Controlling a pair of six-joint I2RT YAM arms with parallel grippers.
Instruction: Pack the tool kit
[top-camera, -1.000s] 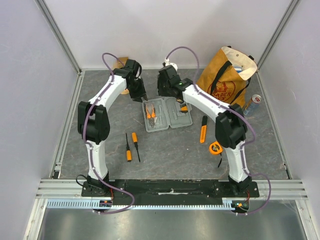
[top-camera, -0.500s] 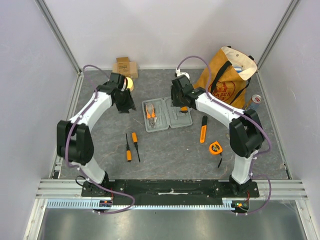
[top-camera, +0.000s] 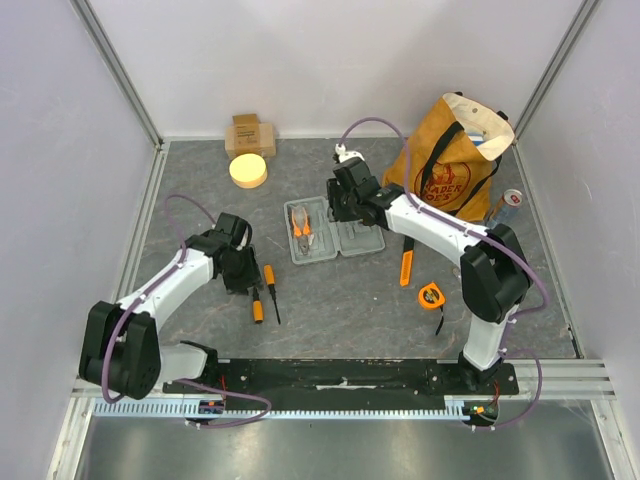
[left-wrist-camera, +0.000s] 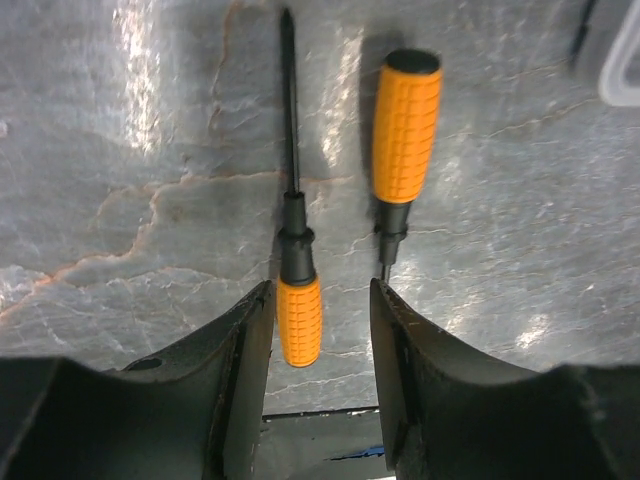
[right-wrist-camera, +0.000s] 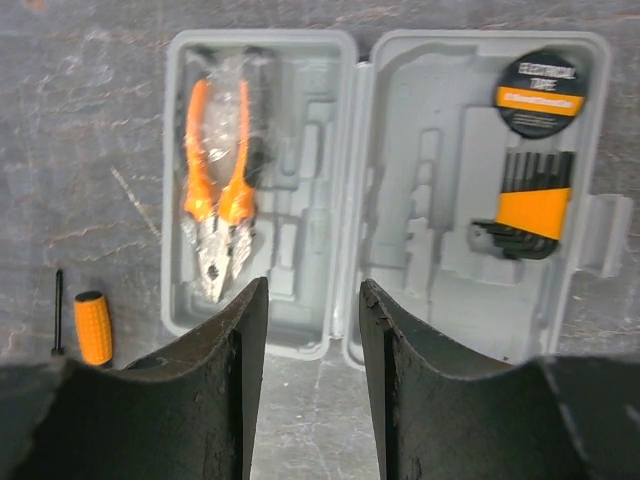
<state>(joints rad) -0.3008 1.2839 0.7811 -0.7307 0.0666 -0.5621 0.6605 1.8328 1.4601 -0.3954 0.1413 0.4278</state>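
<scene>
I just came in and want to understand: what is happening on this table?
Tools are being packed into a grey case. The left gripper is open above the screwdrivers, not yet gripping. The right gripper hovers open above the case, which holds pliers, hex keys and tape.

Left pincer (top-camera: 245, 282) by two screwdrivers (top-camera: 258, 311); grey case (top-camera: 318, 248) lies open.

left arm bent low, left hand (top-camera: 245, 278) left of the case (top-camera: 320, 247), nearer the bases, jaws apart, empty. right arm extended, right hand (top-camera: 345, 212) above the case, jaws apart, empty.
</scene>
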